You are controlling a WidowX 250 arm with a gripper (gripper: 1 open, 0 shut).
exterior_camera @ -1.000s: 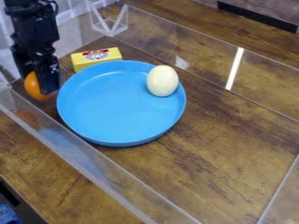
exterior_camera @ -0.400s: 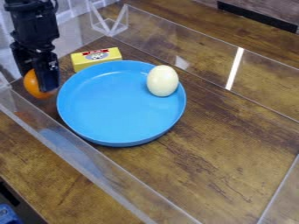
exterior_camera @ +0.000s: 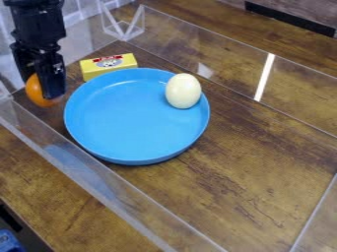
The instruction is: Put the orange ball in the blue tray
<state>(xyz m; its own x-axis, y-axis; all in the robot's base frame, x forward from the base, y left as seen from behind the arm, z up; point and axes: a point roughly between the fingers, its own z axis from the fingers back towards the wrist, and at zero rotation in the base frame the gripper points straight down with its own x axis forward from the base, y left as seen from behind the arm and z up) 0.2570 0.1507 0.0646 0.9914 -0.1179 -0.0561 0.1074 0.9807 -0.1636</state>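
The orange ball point(exterior_camera: 34, 90) is at the far left, just outside the rim of the blue tray point(exterior_camera: 132, 133). My black gripper point(exterior_camera: 42, 87) points straight down over it. Its fingers point(exterior_camera: 51, 77) straddle the ball and are closed against its sides. One finger covers part of the ball, and I cannot tell whether the ball rests on the table. The tray is a round, shallow sky-blue dish right of the ball.
A cream-white egg-shaped object point(exterior_camera: 183, 91) lies in the tray near its far right rim. A yellow rectangular block point(exterior_camera: 108, 66) sits just behind the tray. A clear plastic wall point(exterior_camera: 79, 167) runs along the wooden table's front edge.
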